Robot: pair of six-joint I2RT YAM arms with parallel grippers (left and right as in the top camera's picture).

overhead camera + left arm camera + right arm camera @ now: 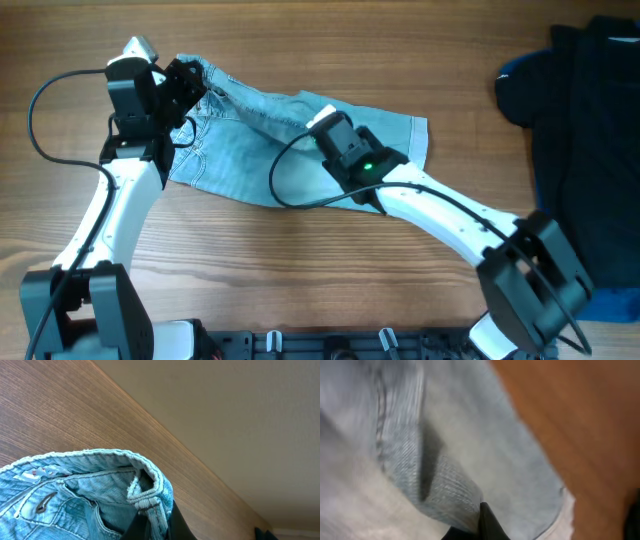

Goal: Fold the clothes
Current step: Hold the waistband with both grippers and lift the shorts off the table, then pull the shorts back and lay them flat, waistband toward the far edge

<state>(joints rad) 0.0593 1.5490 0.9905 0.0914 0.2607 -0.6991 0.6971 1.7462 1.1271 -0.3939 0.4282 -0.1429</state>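
Denim crowds the view at my right wrist, close and blurred. A ridge of the pale blue shorts (440, 480) runs up into my right fingers (489, 525), which are pressed together on that pinch of cloth. Wood of the surface (580, 435) shows just past the hem beyond them.

At my left wrist, my left fingers (177, 525) are clamped on the waistband beside a belt loop. The band curls up and over in front of them, and a pocket seam and a buttonhole lie below it.

From overhead, the shorts (240, 150) are partly lifted, with a raised fold drawn between my two sets of fingers. The waist end is lifted at my left fingers (190, 85), and the leg end stretches out past my right ones. Well off to the right of my right fingers lies a heap of dark clothes (590, 130) with a strip of blue trim.
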